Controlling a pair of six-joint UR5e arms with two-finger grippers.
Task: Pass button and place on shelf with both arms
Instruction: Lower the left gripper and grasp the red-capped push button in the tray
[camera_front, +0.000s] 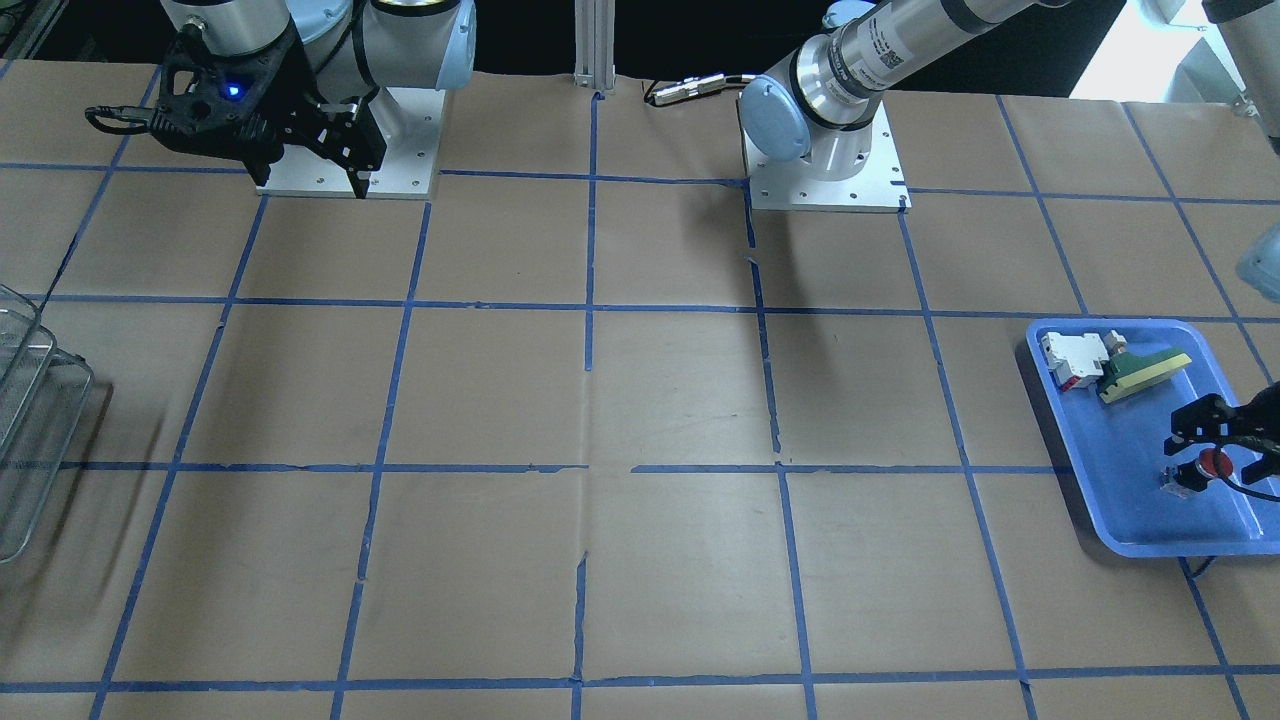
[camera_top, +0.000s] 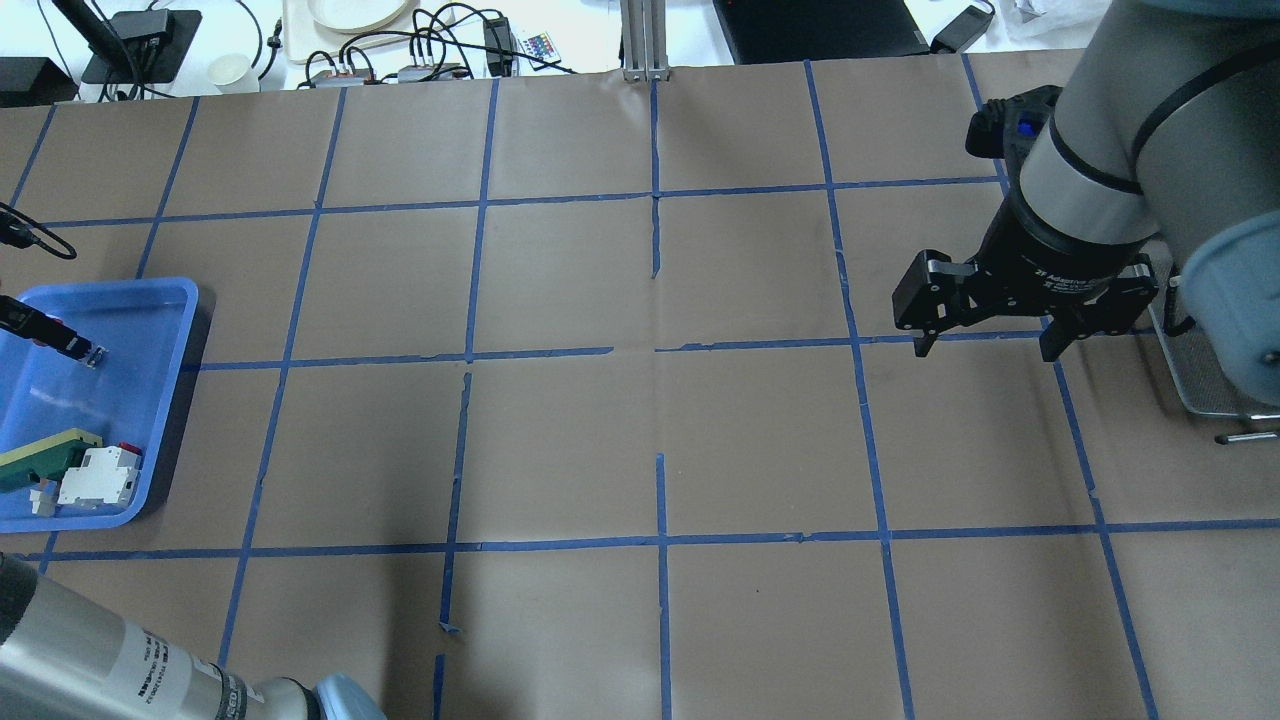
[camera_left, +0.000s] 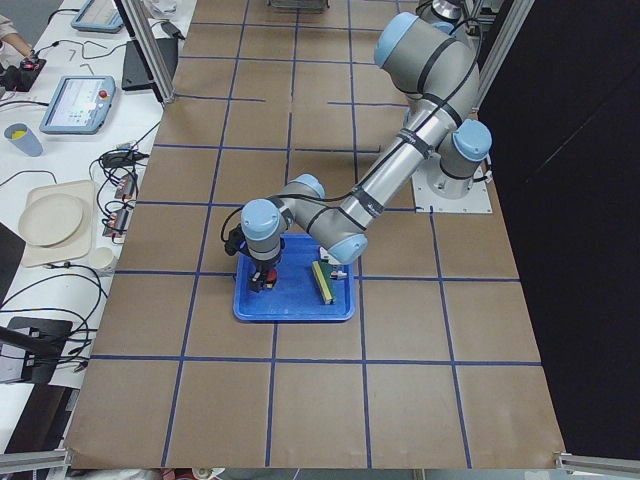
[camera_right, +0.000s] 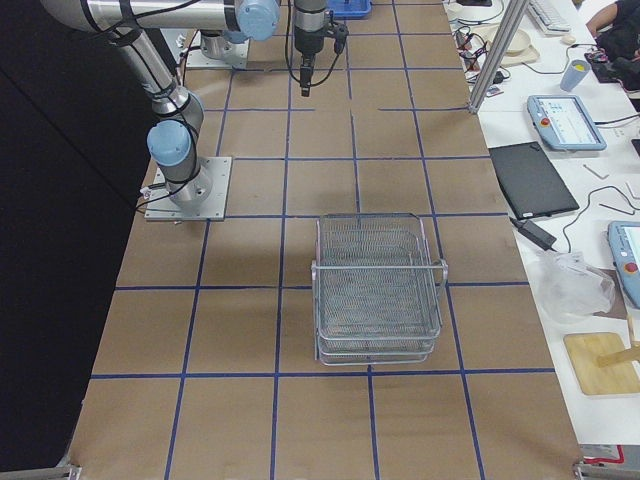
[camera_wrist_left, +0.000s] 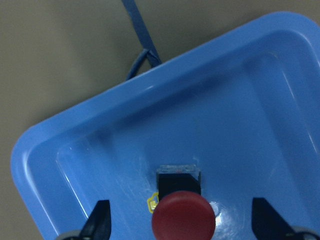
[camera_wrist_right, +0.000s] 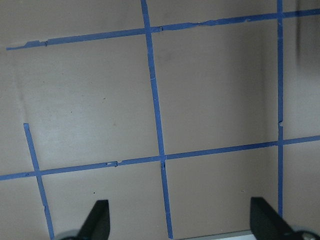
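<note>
Button (camera_wrist_left: 181, 205) sits in the blue tray (camera_front: 1125, 490) at my left end of the table (camera_top: 560, 450), its red cap towards my left wrist camera and its clear block base behind it on the tray floor. I cannot tell whether it lies flat or leans. My left gripper (camera_wrist_left: 182, 222) hangs low over it with the jaws spread wide, one finger on each side of the cap and a clear gap of blue showing between each finger and the cap, so I grip nothing. In the same tray, apart from the button and towards the opposite end, the white-and-red block (camera_front: 1072, 360) and the green-and-yellow piece (camera_front: 1140, 370) lie touching each other. My right gripper (camera_top: 985, 340) hovers above bare brown paper and blue tape lines close to its own base, pointing down, its jaws also wide apart and empty. The wire shelf (camera_right: 378, 290) stands upright on the table at my right end, well apart from the tray, and its mesh levels hold nothing that I can see.
</note>
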